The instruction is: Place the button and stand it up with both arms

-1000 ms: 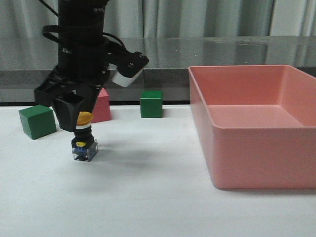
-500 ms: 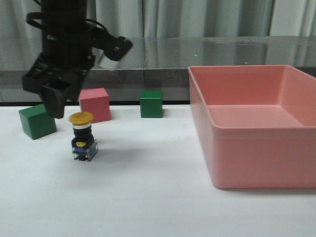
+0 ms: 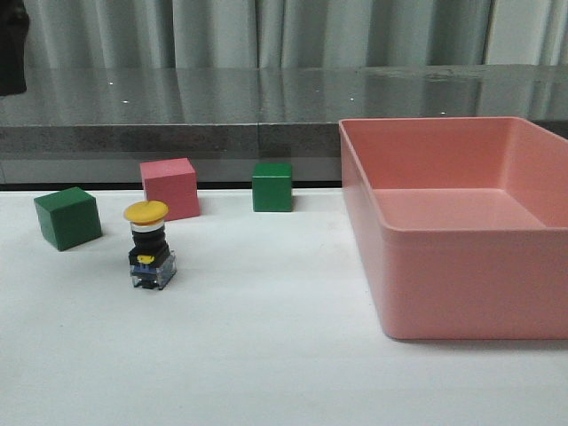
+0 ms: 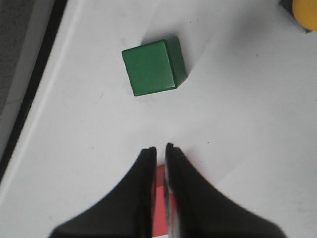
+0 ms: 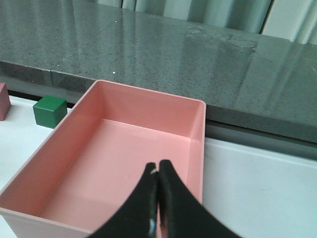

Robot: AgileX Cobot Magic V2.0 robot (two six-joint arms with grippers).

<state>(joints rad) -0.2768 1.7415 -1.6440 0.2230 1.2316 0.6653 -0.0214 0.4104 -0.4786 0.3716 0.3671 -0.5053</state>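
There is 1 pink bin (image 3: 461, 222), sitting on the right side of the white table (image 3: 266, 355) with nothing in it. 3 cubes stand toward the back left: 1 pink cube (image 3: 169, 188) and 2 green ones, the left green cube (image 3: 67, 217) nearest the table's left edge and the far green cube (image 3: 272, 186) between the pink cube and the bin. 1 button (image 3: 149, 244) stands upright on its clear base, yellow cap on top, in front of the pink cube and just right of the left green cube, touching neither.

Behind the table runs a dark grey speckled ledge (image 3: 266, 98), with pale curtains (image 3: 266, 31) above it.

The left claw (image 4: 159, 148) hangs above the table, looking straight down, its fingers almost together and holding nothing. The right claw (image 5: 157, 171) is raised well back from the bin, fingers pressed together and empty.
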